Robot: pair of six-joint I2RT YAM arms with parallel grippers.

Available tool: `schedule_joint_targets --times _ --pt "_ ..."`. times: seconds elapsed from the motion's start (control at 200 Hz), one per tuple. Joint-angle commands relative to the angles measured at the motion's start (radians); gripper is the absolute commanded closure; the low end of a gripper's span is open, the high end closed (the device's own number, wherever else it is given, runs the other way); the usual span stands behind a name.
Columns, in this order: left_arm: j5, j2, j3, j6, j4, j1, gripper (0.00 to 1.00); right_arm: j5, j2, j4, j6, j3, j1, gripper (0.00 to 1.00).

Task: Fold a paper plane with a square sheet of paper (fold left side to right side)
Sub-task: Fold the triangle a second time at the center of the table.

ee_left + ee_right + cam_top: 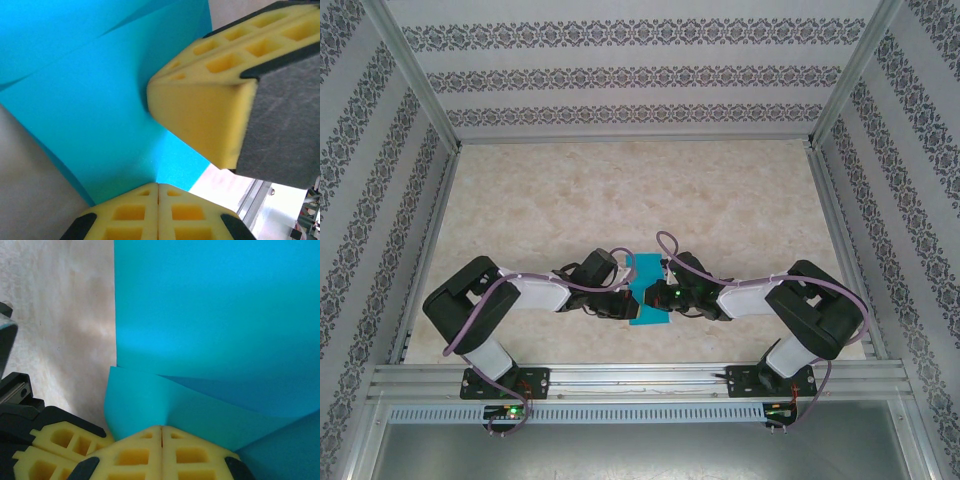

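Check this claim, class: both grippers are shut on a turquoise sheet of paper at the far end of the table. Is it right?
Wrong place. The top external view shows the sheet of paper at the near end of the table, not the far end. The rest holds.

Top external: mounted high behind arm bases (pixel 495 385), facing down over table (pixel 620 200). Both wrist views: very close on square sheet of paper (pixel 645 312), shared with overhead's lower centre.

Square sheet of paper (pixel 646 291) between left pincer (pixel 158 197) and right pincer (pixel 161 439)
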Motion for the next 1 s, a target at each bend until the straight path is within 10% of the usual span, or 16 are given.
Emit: schedule_joint_targets --times 0.0,0.994 --pt "-0.021 0.019 -0.016 0.017 0.006 -0.009 0.94 -0.006 0.026 -0.084 -0.017 0.002 0.008 1.00" --pt "-0.089 0.025 -0.029 0.016 -0.026 -0.019 1.00 0.048 0.001 -0.071 -0.046 0.022 0.056 1.00"
